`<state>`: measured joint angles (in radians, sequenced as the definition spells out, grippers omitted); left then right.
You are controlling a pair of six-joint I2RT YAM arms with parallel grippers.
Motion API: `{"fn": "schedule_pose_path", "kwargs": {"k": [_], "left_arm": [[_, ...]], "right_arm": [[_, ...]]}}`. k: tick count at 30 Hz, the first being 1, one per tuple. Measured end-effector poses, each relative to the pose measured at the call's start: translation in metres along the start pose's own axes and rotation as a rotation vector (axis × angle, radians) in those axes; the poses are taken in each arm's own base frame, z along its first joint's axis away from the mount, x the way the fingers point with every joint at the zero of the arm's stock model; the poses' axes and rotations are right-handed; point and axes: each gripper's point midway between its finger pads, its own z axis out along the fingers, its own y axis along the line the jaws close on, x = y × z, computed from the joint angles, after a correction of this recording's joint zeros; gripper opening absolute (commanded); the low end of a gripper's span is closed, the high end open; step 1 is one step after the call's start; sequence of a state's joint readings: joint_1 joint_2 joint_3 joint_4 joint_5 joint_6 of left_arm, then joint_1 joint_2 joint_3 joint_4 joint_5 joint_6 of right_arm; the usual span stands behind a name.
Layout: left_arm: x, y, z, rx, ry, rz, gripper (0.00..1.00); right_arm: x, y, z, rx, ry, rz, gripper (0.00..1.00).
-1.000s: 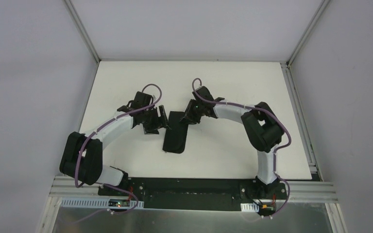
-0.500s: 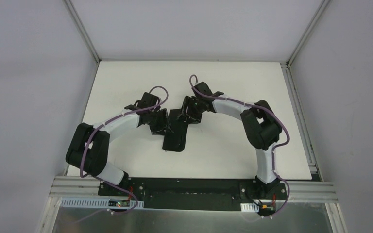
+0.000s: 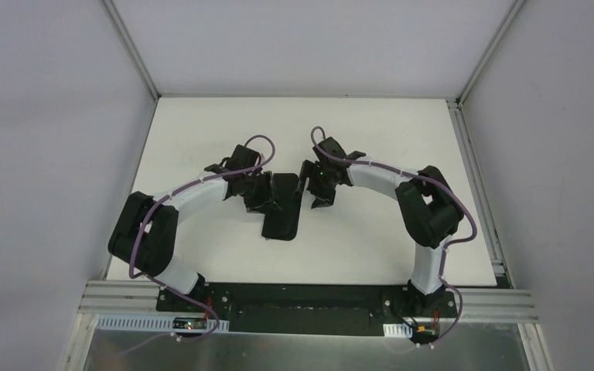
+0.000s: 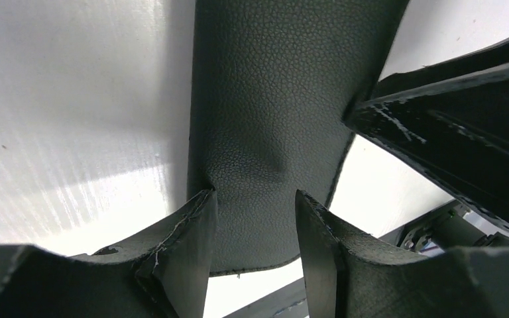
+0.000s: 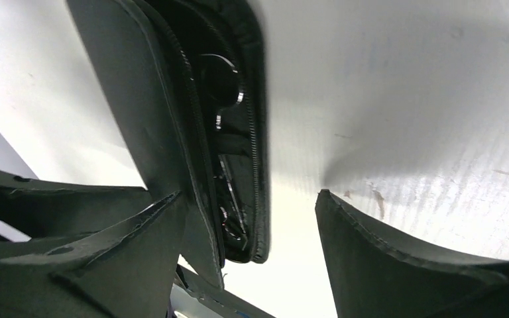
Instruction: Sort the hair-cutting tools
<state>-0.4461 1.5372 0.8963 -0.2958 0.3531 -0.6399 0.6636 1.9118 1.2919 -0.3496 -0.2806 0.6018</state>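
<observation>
A flat black zip case (image 3: 282,222) lies mid-table between both grippers. My left gripper (image 3: 267,199) is at its left side, part open over the case's grained cover (image 4: 265,99). The leather runs between its fingers (image 4: 195,232) and is dented there. My right gripper (image 3: 317,195) is open at the case's right side. In the right wrist view one of its fingers (image 5: 139,232) rests against the raised cover (image 5: 119,79) and the other stands over bare table. Through the gap along the zip, the hair-cutting tools (image 5: 220,78) show only as a dark ring handle and a few glints.
The white table (image 3: 201,139) ends at a metal rail (image 3: 317,297) by the arm bases. Grey enclosure walls (image 3: 46,116) stand on three sides. The right arm's finger (image 4: 451,132) crosses the left wrist view at the right.
My left gripper moved right to the case and closed partway over its cover. My right gripper opened and drew back a little to the case's right side.
</observation>
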Motion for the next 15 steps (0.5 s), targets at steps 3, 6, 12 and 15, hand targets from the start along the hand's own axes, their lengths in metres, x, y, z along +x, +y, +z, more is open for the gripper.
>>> {"fn": "schedule_pose_path", "kwargs": {"k": [3, 6, 12, 15], "left_arm": [[0.002, -0.003, 0.001, 0.000, 0.003, 0.011, 0.48], [0.003, -0.003, 0.001, -0.005, 0.000, 0.017, 0.50], [0.000, -0.001, -0.002, -0.017, -0.015, 0.017, 0.60], [-0.008, 0.003, -0.010, -0.024, -0.043, 0.012, 0.64]], "right_arm": [[0.006, -0.007, 0.005, 0.004, 0.011, 0.023, 0.73], [0.008, -0.005, 0.009, -0.025, 0.017, 0.049, 0.71], [0.009, -0.002, 0.013, -0.057, 0.014, 0.065, 0.60], [0.009, -0.002, 0.015, -0.072, 0.011, 0.065, 0.56]]}}
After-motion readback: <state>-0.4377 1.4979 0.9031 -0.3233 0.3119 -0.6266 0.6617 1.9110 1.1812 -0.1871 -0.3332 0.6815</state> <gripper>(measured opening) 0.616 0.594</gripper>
